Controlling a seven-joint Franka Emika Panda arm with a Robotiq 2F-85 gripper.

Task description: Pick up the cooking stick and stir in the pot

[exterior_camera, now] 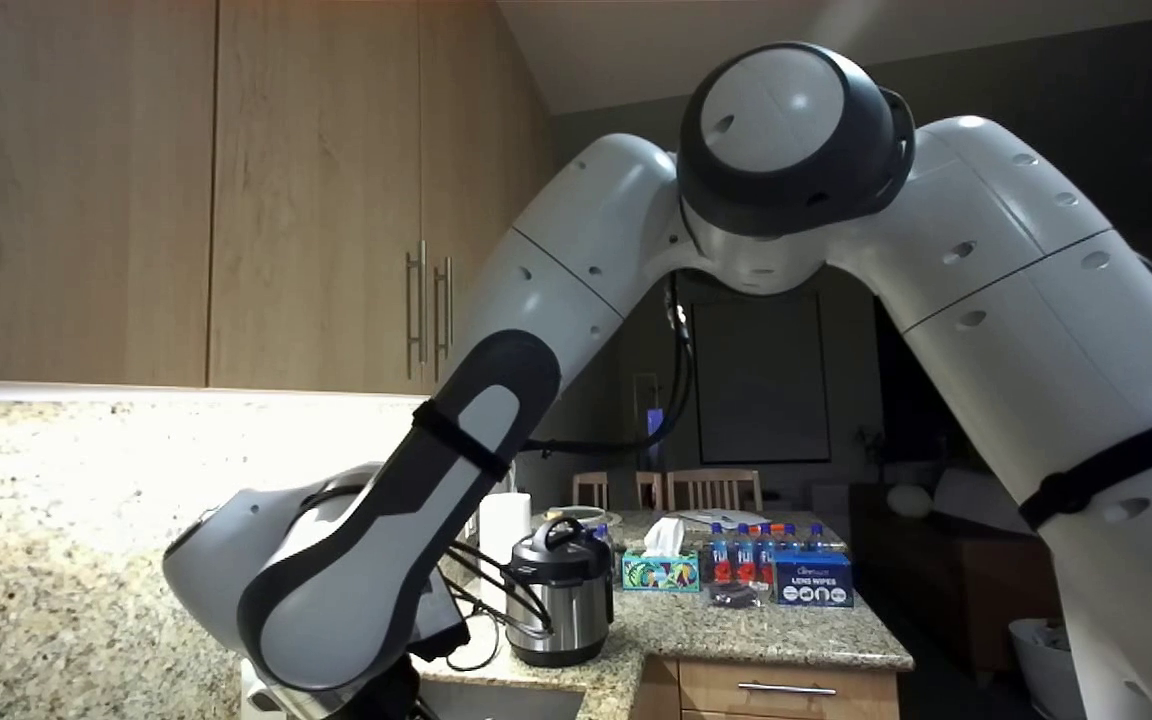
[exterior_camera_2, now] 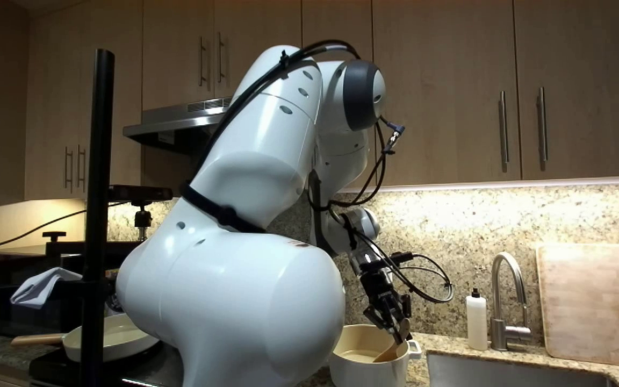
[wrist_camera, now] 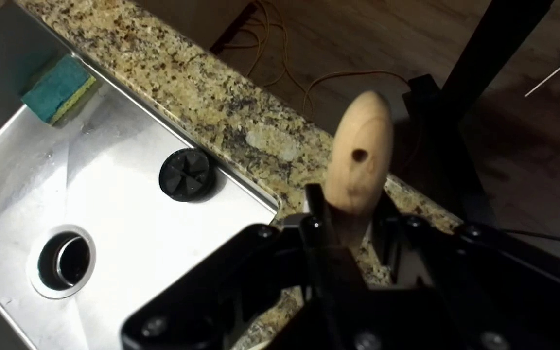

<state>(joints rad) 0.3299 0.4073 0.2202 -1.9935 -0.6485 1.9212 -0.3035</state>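
Where my wrist view shows the gripper [wrist_camera: 350, 209], both fingers [wrist_camera: 315, 204] are pinching the wooden cooking stick [wrist_camera: 360, 146], holed end sticking out past them. I have it tilted, lower end inside the white pot [exterior_camera_2: 366, 373] in an exterior view; can't tell if it touches bottom. Sink [wrist_camera: 134, 214] just beside the pot, teal sponge [wrist_camera: 56, 90] and black disc [wrist_camera: 186, 175] in it.

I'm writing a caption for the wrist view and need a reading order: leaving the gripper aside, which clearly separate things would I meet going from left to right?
Teal-and-yellow sponge → round black piece with a star-like pattern → wooden cooking stick → black post.
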